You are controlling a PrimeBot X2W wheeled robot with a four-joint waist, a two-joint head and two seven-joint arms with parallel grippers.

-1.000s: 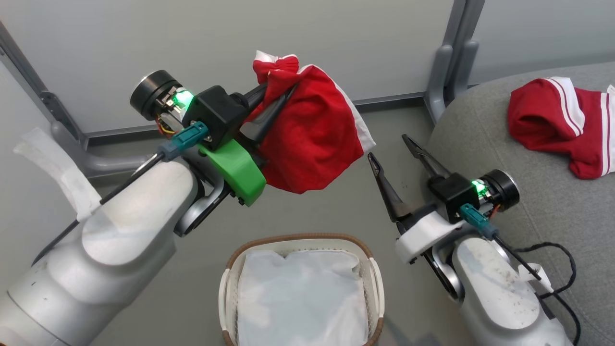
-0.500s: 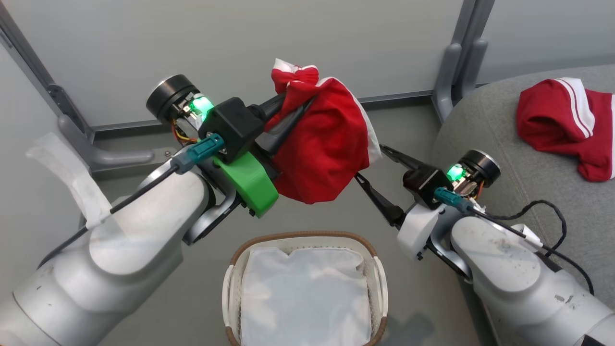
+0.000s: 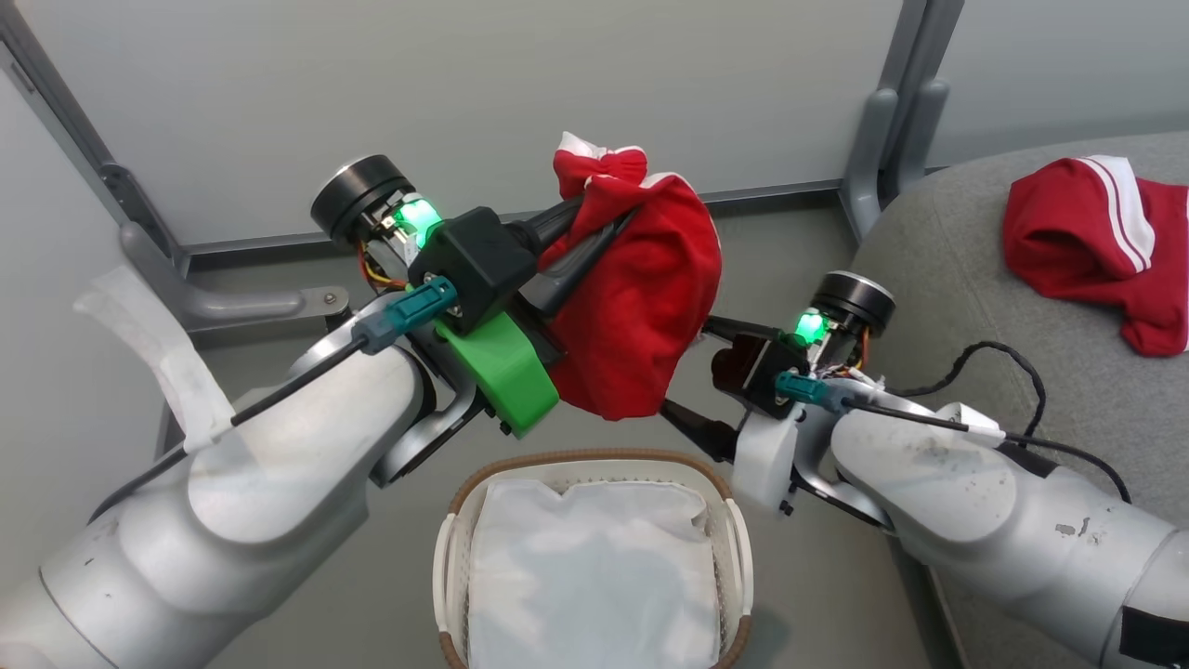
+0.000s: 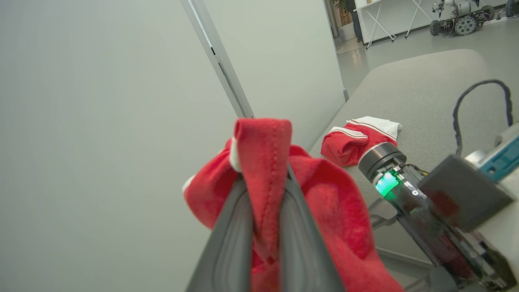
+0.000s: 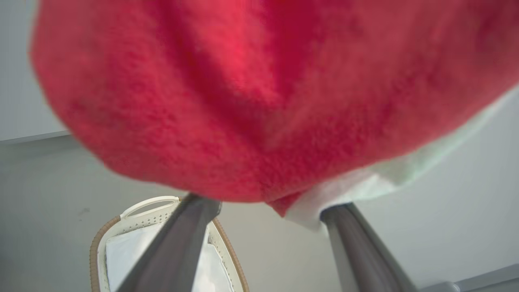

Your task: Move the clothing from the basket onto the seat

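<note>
The left hand (image 3: 608, 209) is clamped on a top fold of the red garment (image 3: 641, 307), which hangs in the air above the basket (image 3: 576, 460); the right hand (image 3: 697, 376) stands wide open, one finger to each side of the garment's lower white-edged hem, gripping nothing. This looks like a handover. The right hand should close on a thick bunch, not the thin hem, before the left one lets go; then carry high, clear of the basket rim, over the grey seat (image 3: 975, 307); lower beside the striped red garment (image 3: 1087, 251) lying there; release once the cloth rests. Only the white liner (image 3: 585, 576) shows in the basket.
</note>
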